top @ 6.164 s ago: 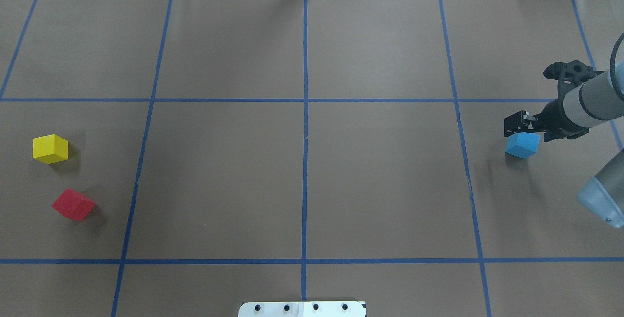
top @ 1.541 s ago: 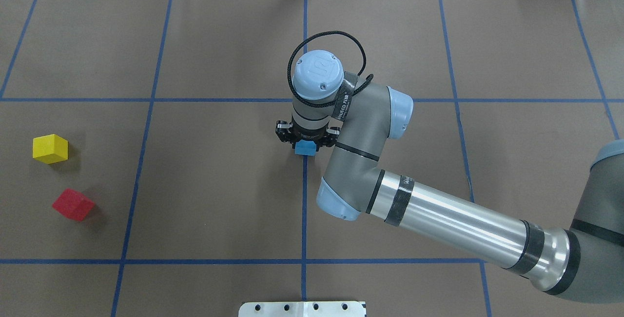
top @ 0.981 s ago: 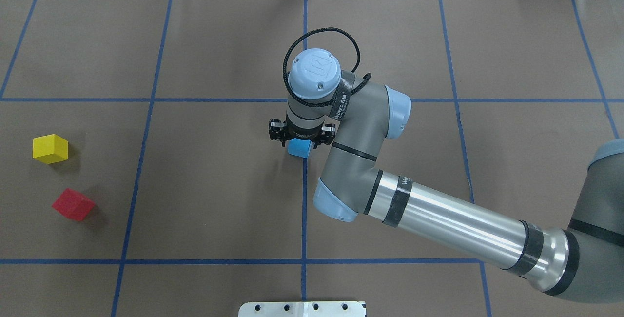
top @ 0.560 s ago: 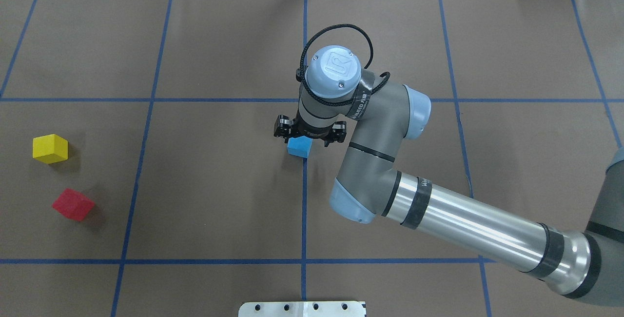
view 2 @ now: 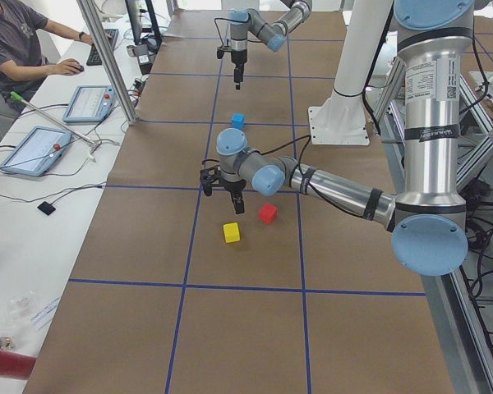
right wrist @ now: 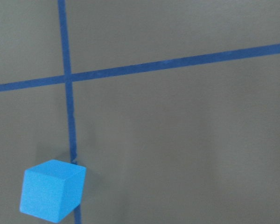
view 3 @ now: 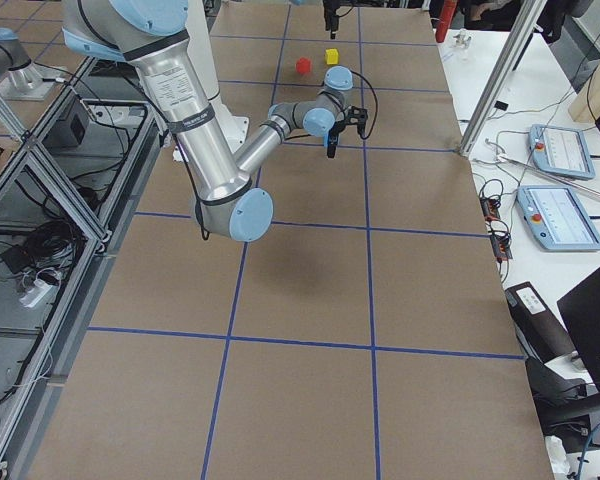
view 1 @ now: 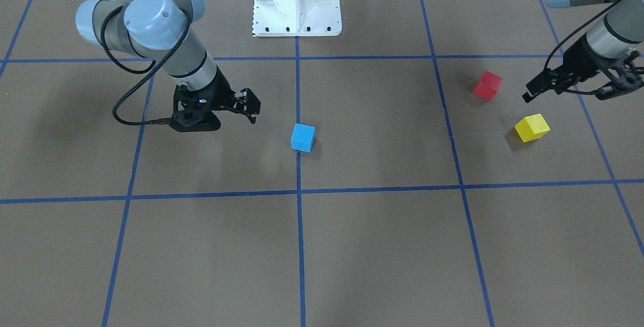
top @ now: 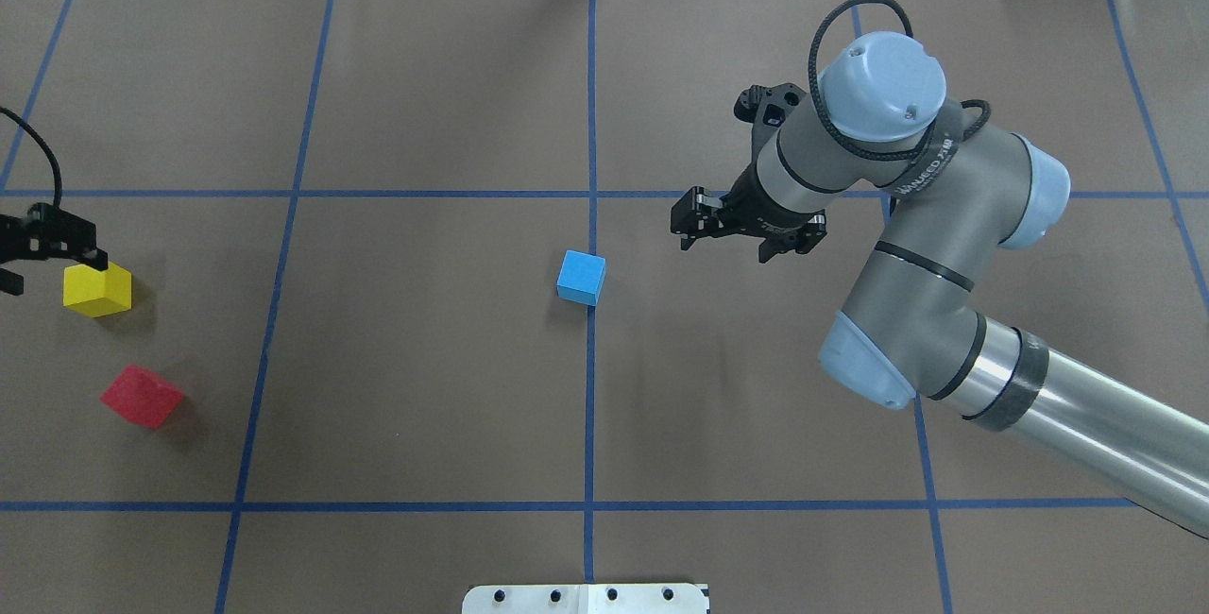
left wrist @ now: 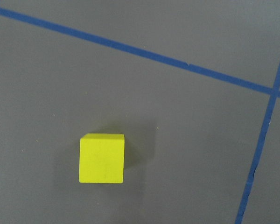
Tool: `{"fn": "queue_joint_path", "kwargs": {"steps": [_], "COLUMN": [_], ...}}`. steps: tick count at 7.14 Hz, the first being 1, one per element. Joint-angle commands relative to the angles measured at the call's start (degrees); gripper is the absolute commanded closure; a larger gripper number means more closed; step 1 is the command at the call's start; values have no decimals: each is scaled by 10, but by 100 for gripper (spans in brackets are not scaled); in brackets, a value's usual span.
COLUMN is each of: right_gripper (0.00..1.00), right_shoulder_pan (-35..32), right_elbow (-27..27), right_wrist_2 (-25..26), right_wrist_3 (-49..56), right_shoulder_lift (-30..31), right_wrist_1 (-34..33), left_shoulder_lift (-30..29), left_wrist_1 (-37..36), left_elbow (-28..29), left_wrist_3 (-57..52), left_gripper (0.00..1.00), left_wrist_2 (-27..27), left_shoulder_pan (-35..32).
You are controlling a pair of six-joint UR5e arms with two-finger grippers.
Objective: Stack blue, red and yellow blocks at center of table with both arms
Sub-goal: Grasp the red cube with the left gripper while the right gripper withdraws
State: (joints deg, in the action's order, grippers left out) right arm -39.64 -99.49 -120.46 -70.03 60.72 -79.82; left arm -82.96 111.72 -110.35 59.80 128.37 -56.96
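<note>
While my right gripper (top: 725,246) stood open, clear of blue (top: 581,277) at centre, my left gripper (view 2: 223,195) hung open off-centre over yellow (top: 96,288); a descent, I judged, could knock it aside.

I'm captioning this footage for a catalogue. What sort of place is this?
Probably a robotics lab: the table wears brown paper with a blue tape grid, an operator sits at a keyboard alongside, and control tablets lie nearby.
</note>
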Motion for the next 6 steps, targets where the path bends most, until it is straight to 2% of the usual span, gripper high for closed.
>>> {"fn": "queue_joint_path", "kwargs": {"steps": [1,2,3,5,6], "right_gripper": [0,0,0,0,0], "right_shoulder_pan": [-7,-7,-7,0,7], "right_elbow": [-7,-7,-7,-4,-2], "right_wrist_2": [2,4,5,8,17], "right_wrist_3": [23,23,23,23,22], "right_shoulder_lift": [19,21,23,24,24], "right_wrist_1": [4,5,5,6,6], "left_shoulder_lift": [56,60,61,93,93], "left_wrist_1": [95,96,95,96,95], "left_elbow": [-22,-36,-38,-51,-52], "left_wrist_3": [20,4,-39,-196,-223], "left_gripper": [3,8,4,4,4], "left_wrist_2": [-106,-150,-172,-187,-185], "left_shoulder_pan": [148,204,232,220,216]}}
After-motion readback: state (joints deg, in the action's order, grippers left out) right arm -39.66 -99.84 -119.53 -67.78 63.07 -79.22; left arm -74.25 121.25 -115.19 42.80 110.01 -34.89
